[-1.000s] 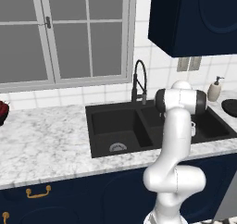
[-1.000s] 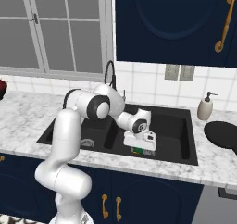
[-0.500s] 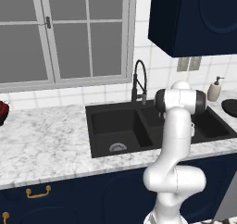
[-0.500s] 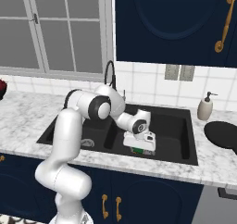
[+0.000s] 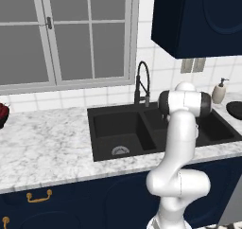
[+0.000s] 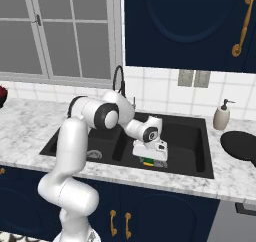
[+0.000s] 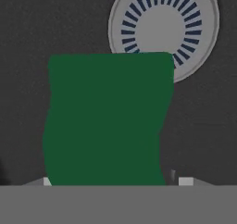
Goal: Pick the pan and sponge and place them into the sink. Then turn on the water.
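Note:
The sponge [image 7: 109,119] shows its green top in the hand view, lying on the dark sink floor just below a round silver drain [image 7: 162,28]. My gripper [image 7: 115,181] hangs straight over it, fingers straddling it, and a gap shows beside the right fingertip [image 7: 185,181], so it is open. From the right base view, the gripper [image 6: 149,157] is low in the right basin of the black sink [image 6: 200,136], with the sponge [image 6: 147,161] under it. The black pan [image 6: 241,147] rests on the counter right of the sink, also at the right edge [image 5: 235,110].
The black arched faucet [image 5: 142,83] stands behind the sink's divider; no stream runs from it. A soap dispenser [image 6: 221,116] stands between sink and pan. A dark red object [image 5: 2,113] sits at the far left of the marble counter.
The arm has risen slightly over the right basin. The fingers stand a little wider around the sponge than before.

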